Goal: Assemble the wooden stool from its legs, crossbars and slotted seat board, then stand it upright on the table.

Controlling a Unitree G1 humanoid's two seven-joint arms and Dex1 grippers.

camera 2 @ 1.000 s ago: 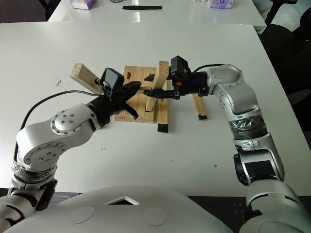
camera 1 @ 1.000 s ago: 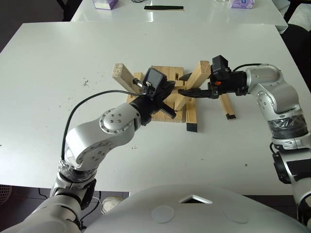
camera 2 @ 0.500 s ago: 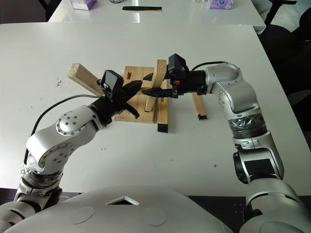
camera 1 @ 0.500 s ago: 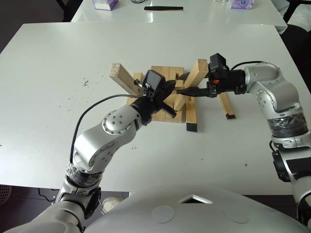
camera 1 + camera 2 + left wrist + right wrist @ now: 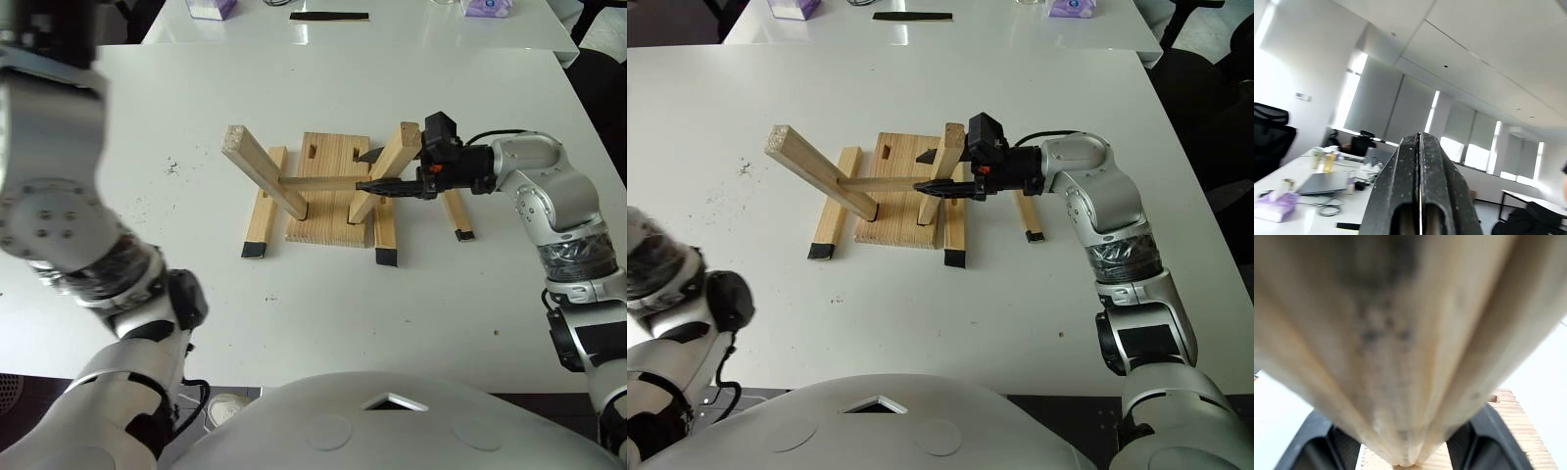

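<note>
**Crossbar seating: go gentle on that joint**

Right gripper sits mid-frame, fingers closed on the leaning leg at right, right where it meets the end of the crossbar. The wrist view has wood wedged between both dark fingers, so the grip looks solid. Left gripper is up off the work, fingers pressed together on nothing, pointing at the ceiling.

My take on doing this step well: push along the crossbar's own line, not downward, since both legs lean and only 1 arm is on the job. The far end touches the leaning leg at left, but I can't tell if it's seated in a hole. I'd bring the other arm in to brace that leg before pushing hard, or the whole frame may tip out.

Going outward, the seat board lies flat on the table, centre frame. The closest thing to containers here are its slots. The 2 lower ones each hold a leg's foot, and 2 slots near the upper edge are open. 3 loose capped pieces lie beside the board, 1 left and 2 right.
</note>
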